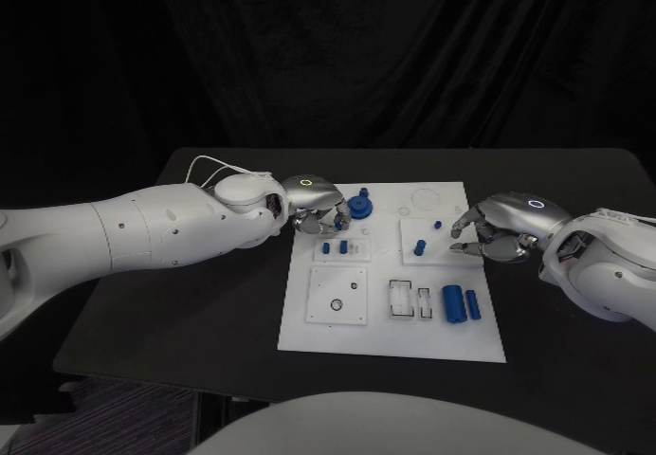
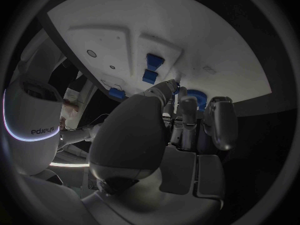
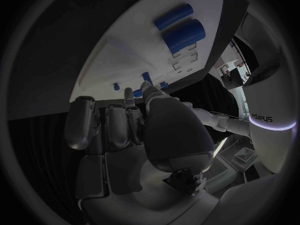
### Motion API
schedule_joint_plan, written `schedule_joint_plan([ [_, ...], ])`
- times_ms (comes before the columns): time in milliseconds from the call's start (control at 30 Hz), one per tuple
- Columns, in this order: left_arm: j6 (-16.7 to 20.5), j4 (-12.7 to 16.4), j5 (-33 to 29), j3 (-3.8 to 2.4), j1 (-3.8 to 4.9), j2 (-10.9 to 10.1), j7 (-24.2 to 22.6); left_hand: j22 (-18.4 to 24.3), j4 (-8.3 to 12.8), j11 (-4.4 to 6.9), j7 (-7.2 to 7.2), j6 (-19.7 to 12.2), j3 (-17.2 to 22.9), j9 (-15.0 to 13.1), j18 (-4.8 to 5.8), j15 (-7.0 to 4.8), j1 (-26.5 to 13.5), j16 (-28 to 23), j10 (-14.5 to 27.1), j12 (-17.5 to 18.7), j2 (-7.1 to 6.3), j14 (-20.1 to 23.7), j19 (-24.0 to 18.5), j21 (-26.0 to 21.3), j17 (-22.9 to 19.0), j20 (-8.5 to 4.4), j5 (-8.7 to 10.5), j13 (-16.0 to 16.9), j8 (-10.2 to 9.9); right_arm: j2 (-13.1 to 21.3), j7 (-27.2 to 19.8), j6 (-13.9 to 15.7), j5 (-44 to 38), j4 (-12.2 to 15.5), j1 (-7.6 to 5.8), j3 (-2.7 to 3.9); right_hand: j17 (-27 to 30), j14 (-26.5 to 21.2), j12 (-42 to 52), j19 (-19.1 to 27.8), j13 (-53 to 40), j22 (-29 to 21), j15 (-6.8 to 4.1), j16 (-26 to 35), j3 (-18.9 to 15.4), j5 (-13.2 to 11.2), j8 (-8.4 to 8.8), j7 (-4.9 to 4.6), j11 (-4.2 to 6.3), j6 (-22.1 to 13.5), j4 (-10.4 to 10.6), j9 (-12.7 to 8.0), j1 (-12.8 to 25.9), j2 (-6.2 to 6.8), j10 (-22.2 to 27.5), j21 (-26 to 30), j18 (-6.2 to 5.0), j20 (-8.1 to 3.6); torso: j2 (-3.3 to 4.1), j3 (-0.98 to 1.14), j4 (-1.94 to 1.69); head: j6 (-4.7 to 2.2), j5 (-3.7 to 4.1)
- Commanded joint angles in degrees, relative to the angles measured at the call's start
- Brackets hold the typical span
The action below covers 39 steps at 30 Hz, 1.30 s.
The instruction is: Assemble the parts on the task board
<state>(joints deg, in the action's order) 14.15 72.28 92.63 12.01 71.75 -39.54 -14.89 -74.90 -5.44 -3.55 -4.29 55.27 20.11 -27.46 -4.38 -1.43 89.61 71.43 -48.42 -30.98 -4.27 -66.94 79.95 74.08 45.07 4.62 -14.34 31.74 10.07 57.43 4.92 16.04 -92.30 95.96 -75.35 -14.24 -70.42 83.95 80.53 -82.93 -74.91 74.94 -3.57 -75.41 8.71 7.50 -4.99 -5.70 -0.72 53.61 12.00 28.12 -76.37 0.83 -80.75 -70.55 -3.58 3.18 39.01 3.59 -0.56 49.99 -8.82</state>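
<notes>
The white task board (image 1: 390, 327) lies in the middle of the black table. A blue round part (image 1: 361, 206) stands near its far left corner. My left hand (image 1: 318, 210) hovers right beside it with its fingers curled down, and a small blue peg shows in its grasp. In the left wrist view the fingertips (image 2: 181, 102) reach close to that part (image 2: 197, 96). Small blue pegs (image 1: 337, 248) and another peg (image 1: 420, 248) stand mid-board. Two blue cylinders (image 1: 463, 305) lie near the right front. My right hand (image 1: 495, 232) hangs over the board's right edge, fingers bent and apart, holding nothing.
A square plate with holes (image 1: 337, 296) and rectangular slots (image 1: 406, 299) sit on the board's near half. Black table (image 1: 178, 313) stretches to both sides and in front. In the right wrist view, the cylinders (image 3: 181, 27) lie on the board beyond my right hand (image 3: 137, 120).
</notes>
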Motion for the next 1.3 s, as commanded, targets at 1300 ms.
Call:
schedule_joint_plan([
  [1300,-0.3,0.1,0.1,0.15,-0.74,-0.2,0.1,-10.0,0.5,1.80,-0.06,-1.2,0.7,0.5,0.48,-0.07,-0.2,-0.4,-2.2,1.2,0.31,0.6,-0.6,-0.5,-0.5,0.05,-1.28,-0.6,-1.4,-0.1,-0.1,-1.0,0.8,-0.2,0.61,0.04,0.1,1.3,-0.3,0.4,-2.4,9.3,0.40,0.2,0.3,-0.3,0.43,-0.11,0.04,-0.1,-0.3,-0.2,-0.5,-0.06,0.5,0.5,-0.60,-0.06,0.02,-0.01,-0.02,0.01,0.01],
])
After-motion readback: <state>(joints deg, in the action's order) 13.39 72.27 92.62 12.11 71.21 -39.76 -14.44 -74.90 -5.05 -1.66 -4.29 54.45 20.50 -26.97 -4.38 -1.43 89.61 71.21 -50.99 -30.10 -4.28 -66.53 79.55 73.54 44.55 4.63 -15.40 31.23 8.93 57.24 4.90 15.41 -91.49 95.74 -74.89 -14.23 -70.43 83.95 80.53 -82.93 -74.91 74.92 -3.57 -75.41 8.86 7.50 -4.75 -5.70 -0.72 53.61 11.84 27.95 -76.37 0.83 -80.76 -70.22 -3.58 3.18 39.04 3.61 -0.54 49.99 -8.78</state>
